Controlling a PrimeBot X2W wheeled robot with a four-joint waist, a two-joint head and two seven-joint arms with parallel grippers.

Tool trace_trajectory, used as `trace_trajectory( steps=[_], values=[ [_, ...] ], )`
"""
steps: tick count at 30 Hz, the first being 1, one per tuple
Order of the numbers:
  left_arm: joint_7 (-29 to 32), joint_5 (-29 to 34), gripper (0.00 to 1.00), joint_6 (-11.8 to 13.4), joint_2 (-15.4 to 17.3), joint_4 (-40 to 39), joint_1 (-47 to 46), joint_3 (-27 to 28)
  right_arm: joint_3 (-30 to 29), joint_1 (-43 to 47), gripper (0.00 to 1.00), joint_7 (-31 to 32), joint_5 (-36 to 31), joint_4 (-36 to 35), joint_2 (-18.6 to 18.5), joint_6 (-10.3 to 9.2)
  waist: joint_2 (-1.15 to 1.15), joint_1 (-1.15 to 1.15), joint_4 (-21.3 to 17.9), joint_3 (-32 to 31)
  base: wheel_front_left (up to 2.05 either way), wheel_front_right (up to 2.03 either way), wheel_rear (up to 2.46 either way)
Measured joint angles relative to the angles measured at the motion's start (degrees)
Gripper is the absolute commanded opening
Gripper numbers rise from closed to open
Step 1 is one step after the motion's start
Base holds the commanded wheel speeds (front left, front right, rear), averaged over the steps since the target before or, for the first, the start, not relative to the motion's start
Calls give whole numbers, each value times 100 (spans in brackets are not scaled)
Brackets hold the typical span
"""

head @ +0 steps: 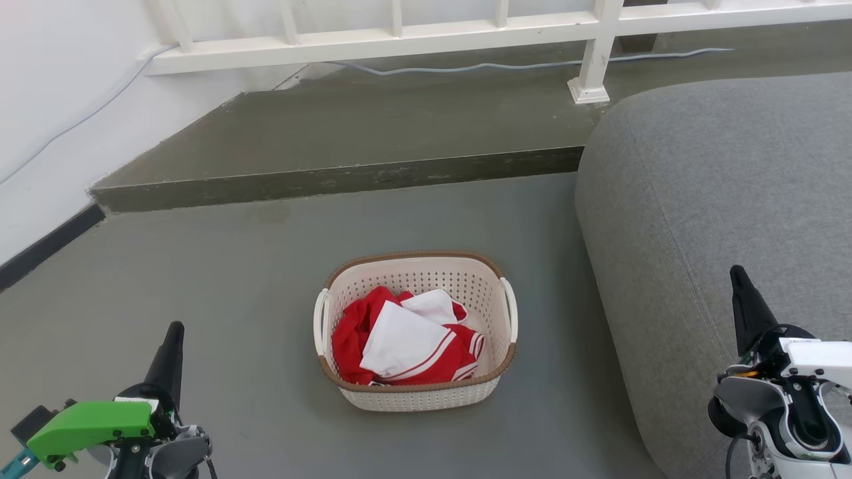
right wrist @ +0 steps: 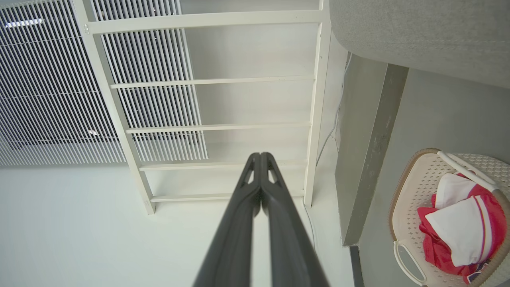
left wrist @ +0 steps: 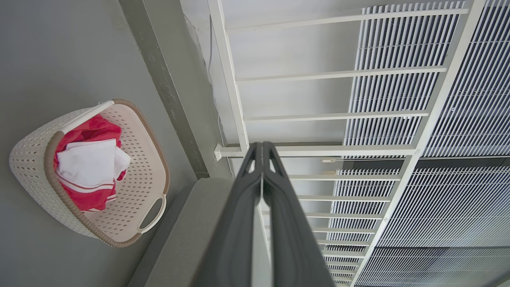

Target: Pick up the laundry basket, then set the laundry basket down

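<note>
Left gripper (head: 176, 330) and right gripper (head: 736, 274) are being held pinched shut and empty at the lower corners, probably flanking the handles (head: 510, 309), pre-grab or post-drop; laundry basket (head: 416, 398) is being seen resting on the floor (head: 233, 279), mid-frame.

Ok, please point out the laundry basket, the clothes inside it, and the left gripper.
laundry basket (head: 416, 398): head view, on its perforated front wall.
clothes (head: 399, 339): head view, on the white cloth lying on top.
left gripper (left wrist: 261, 147): left wrist view, between its two closed fingertips.
</note>
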Motion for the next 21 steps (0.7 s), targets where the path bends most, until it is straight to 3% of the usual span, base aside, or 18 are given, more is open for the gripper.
trace_trajectory(
  steps=[21],
  values=[
    [0, 0, 0, 0, 0, -1, 0, 1, -5, 0, 0, 9, 0, -2, 3, 0, 0, 0, 0, 0, 0, 0, 0]
  ],
)
